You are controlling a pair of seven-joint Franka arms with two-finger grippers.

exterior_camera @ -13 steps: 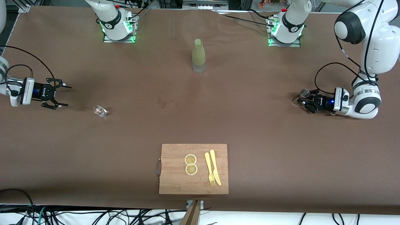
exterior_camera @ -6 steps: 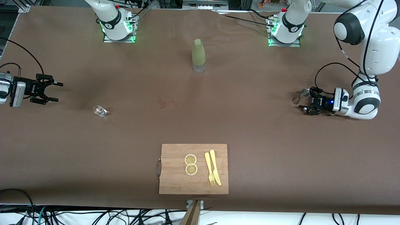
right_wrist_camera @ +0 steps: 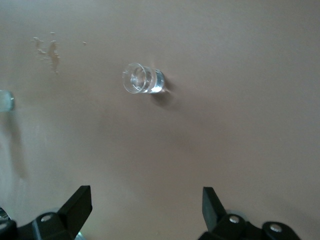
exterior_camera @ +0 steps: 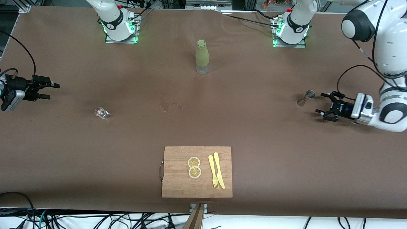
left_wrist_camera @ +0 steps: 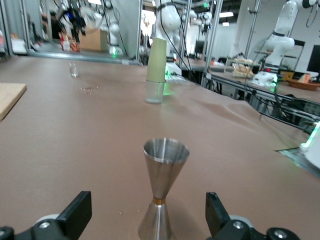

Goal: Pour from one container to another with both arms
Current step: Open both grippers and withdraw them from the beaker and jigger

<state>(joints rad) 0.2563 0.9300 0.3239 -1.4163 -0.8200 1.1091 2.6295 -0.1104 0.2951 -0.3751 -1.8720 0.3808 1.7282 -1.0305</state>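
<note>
Two arms work the table, with one steel jigger [exterior_camera: 306, 97], one small clear glass [exterior_camera: 101, 113], one green-sleeved bottle [exterior_camera: 202, 56] and one cutting board [exterior_camera: 197, 190] carrying two lemon slices [exterior_camera: 194, 167], a fork [exterior_camera: 213, 171] and a knife [exterior_camera: 219, 174]. Left gripper [exterior_camera: 322, 103] hovers just beside the upright jigger, fingers spread wide, touching nothing. Right gripper [exterior_camera: 51, 90] sits near the right arm's end, fingers apart, glass well clear of it. Only the left wrist view shows the jigger's waist band.
</note>
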